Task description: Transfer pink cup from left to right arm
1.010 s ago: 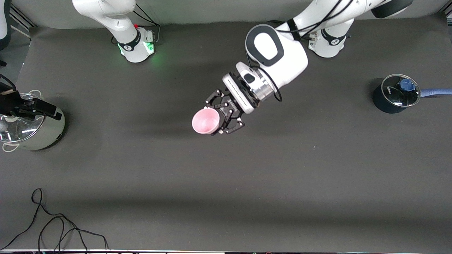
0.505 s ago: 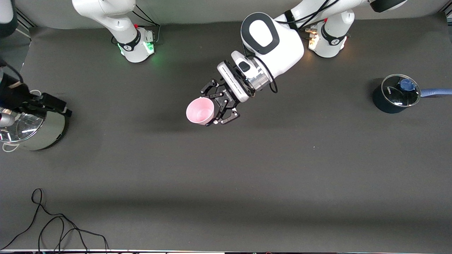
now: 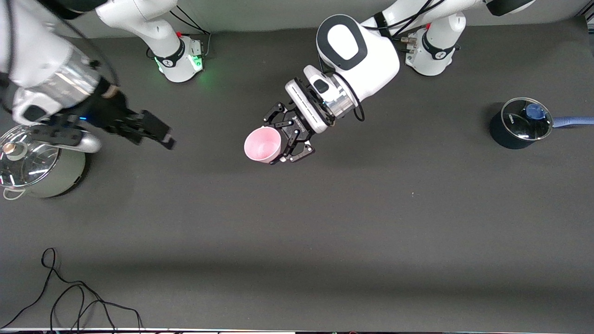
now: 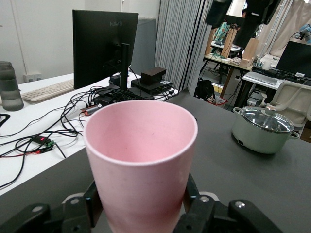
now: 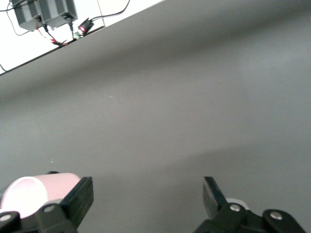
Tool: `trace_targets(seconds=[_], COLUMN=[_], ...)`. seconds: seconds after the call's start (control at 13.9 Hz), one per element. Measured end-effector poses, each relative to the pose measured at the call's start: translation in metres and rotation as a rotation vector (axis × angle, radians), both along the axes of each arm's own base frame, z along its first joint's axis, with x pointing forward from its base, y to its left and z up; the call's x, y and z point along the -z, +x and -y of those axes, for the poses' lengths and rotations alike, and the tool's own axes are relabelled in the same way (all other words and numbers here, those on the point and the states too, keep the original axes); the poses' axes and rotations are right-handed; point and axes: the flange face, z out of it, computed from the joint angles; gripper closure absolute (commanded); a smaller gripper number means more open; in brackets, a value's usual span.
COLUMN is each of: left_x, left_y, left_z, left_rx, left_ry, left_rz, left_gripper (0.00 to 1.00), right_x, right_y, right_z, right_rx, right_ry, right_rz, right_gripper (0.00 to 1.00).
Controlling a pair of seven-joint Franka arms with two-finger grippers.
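Centre of the frame, up off the table: the left gripper point(image 3: 284, 141) is clamped tight on the pink cup point(image 3: 262, 144), mouth tilted toward the right arm's end. At the middle left of the frame, the right gripper point(image 3: 151, 131) hangs over bare mat beside the steel lidded pot point(image 3: 35, 164), fingers point(image 5: 80, 196) spread wide, holding nothing. A dark saucepan point(image 3: 519, 123) sits at the frame's right edge.

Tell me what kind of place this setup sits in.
Likely a robotics lab or office workshop. Two robot arms work at a dark table; the left wrist view shows a monitor, a keyboard and tangled cables on a white desk, with more cluttered desks nearby.
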Motion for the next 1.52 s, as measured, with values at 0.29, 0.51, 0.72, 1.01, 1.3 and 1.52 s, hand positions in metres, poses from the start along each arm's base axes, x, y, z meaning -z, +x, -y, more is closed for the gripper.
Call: trace_targets(seconds=[0.29, 0.51, 0.72, 1.01, 1.3, 1.52], left_x=[-0.001, -0.003, -0.003, -0.003, -0.003, -0.003], left_y=[0.0, 0.0, 0.0, 0.001, 0.002, 0.001], left_z=[-0.001, -0.002, -0.003, -0.004, -0.005, -0.004], left_rx=[-0.005, -0.016, -0.021, -0.029, -0.032, -0.03], left_ry=[-0.002, -0.001, -0.001, -0.002, -0.002, -0.002], left_rz=[-0.001, -0.005, -0.006, -0.01, -0.012, -0.013], left_gripper=[0.69, 0.69, 0.69, 0.69, 0.69, 0.68], right_x=[0.019, 0.027, 0.033, 0.053, 0.073, 0.076], right_y=[0.005, 0.003, 0.003, -0.009, -0.019, -0.019], right_z=[-0.076, -0.105, -0.109, -0.14, -0.149, -0.145], right_rx=[0.058, 0.081, 0.077, 0.022, -0.111, -0.16], right_ry=[0.073, 0.096, 0.089, 0.065, 0.0, -0.027], right_rz=[0.048, 0.057, 0.046, 0.01, -0.05, -0.059], right_gripper=[0.0, 0.0, 0.0, 0.0, 0.0, 0.33])
